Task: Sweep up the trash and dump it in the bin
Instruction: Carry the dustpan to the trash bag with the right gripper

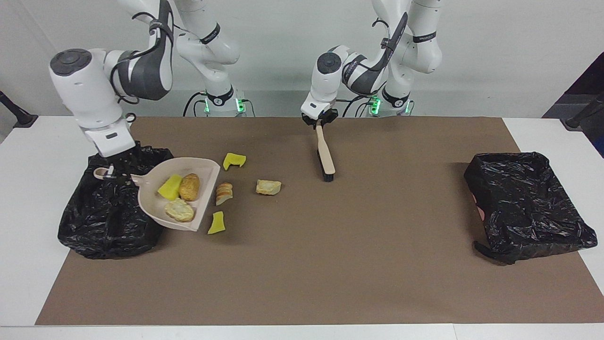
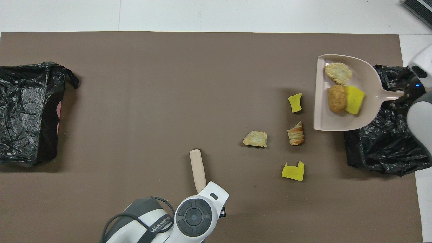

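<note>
My right gripper (image 1: 111, 172) is shut on the handle of the beige dustpan (image 1: 207, 166) (image 2: 366, 78), over the edge of a black-bagged bin (image 1: 104, 222) (image 2: 381, 145) at the right arm's end. In the pan lie a yellow wedge (image 1: 170, 187) (image 2: 354, 99) and two bread chunks (image 1: 189, 186). Several scraps of trash lie on the mat beside the pan's open lip: a notched yellow piece (image 1: 234, 161) (image 2: 293, 171), a sliced bread piece (image 1: 224, 192) (image 2: 296, 133), a bread chunk (image 1: 268, 187) (image 2: 255, 138) and a yellow wedge (image 1: 217, 223) (image 2: 295, 102). My left gripper (image 1: 320, 121) is shut on the brush (image 1: 325, 156) (image 2: 197, 168), near mid-table.
A second black-bagged bin (image 1: 526, 205) (image 2: 27, 111) stands at the left arm's end. The brown mat (image 1: 358, 264) covers most of the white table (image 1: 28, 198). The brush's dark bristle end (image 1: 329, 177) points away from the robots.
</note>
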{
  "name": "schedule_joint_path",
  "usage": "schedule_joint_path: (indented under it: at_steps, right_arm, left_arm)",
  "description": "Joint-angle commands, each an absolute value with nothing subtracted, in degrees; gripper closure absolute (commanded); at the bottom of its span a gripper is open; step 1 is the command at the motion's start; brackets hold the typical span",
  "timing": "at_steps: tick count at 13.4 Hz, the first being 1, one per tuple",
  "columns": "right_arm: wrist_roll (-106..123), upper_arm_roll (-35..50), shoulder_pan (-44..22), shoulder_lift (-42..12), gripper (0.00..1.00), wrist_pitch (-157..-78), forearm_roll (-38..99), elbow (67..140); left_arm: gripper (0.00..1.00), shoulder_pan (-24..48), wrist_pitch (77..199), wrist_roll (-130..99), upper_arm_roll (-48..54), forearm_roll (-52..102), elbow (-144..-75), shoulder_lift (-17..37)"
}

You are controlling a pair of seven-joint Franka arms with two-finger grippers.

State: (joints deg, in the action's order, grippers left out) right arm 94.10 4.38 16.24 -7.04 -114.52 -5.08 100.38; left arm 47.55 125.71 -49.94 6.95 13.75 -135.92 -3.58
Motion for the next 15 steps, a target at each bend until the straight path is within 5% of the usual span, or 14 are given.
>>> schedule_joint_path:
  at_steps: [1, 2, 8, 15]
  right_arm:
    - [104.0, 4.9, 22.9, -5.5, 1.0, -114.1, -3.8, 101.0]
    - [105.8, 4.8, 24.8, -5.2, 1.0, -114.6, -4.6, 101.1]
    - [98.1, 4.7, 26.7, -5.3, 1.0, -117.6, -20.4, 101.4]
    - [77.0, 4.7, 18.9, -4.0, 1.0, -116.3, -44.6, 106.1]
  left_arm:
    - [0.8, 49.6, 128.1, -51.3, 6.0, 12.8, -137.8, -3.3]
    - [0.02, 49.3, 127.6, -51.1, 6.0, 12.8, -137.5, -3.0]
    - [0.0, 42.2, 123.0, -50.4, 5.4, 12.7, -133.3, -3.4]
    - [0.0, 26.9, 123.3, -38.2, 5.4, 5.8, -126.5, -3.1]
